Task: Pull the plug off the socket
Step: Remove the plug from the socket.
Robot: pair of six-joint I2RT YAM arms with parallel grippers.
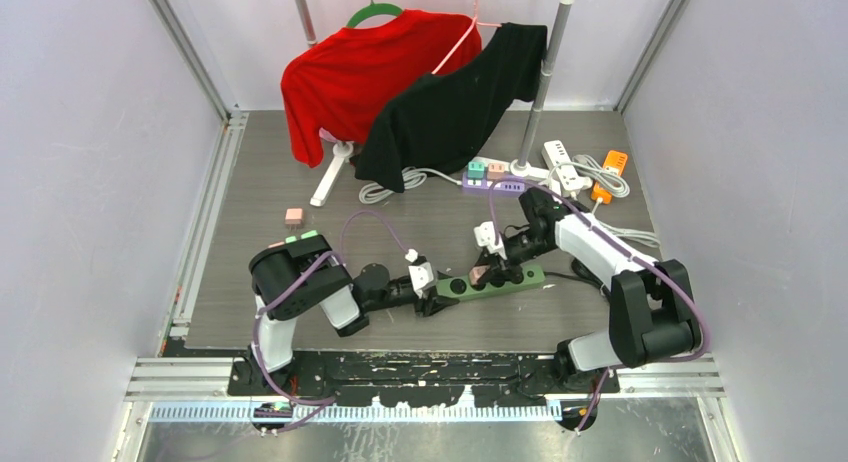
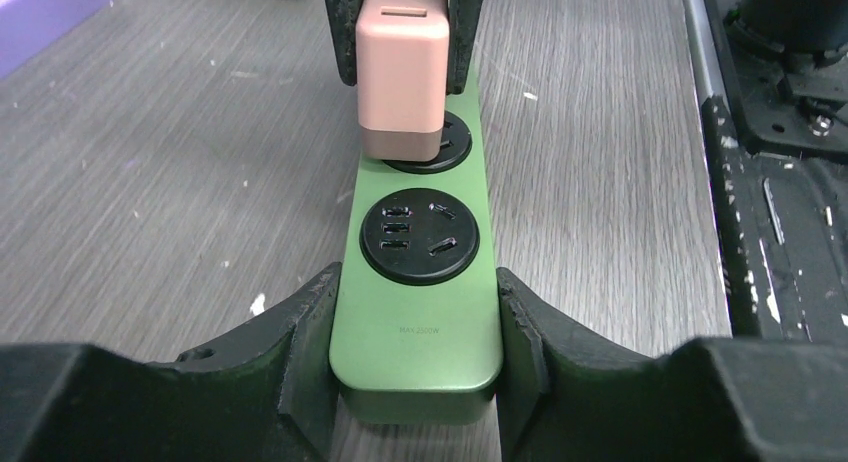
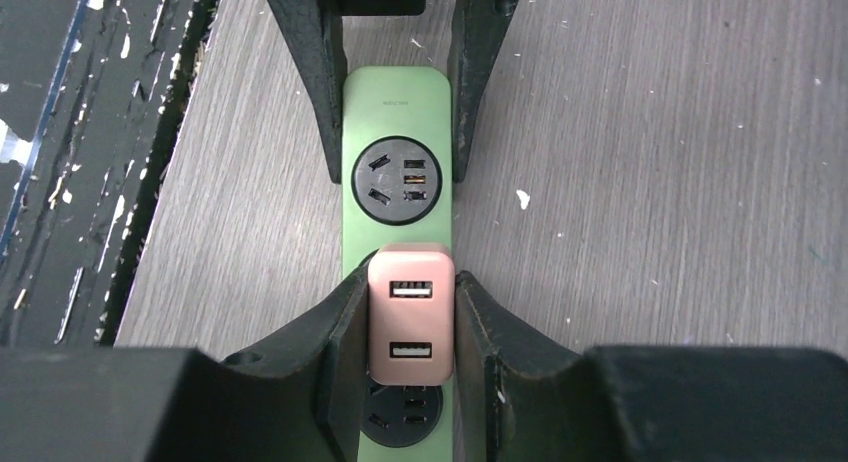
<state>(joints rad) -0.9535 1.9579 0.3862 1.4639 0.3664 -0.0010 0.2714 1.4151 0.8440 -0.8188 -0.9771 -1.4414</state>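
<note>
Your right end effector clenched on pink plug, seated in socket of green power strip. Your left end effector clamps strip's left end. Strip lies lengthwise between arms on bench; pull plug straight up.

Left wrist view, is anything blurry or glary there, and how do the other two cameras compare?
Left wrist view: the flat green power strip is crisp, no glare, while the left gripper's black fingers at the bottom look soft. Right wrist view: the boxy pink USB plug is sharp and evenly lit. Top external view: diffuse light, faint shadows.
</note>
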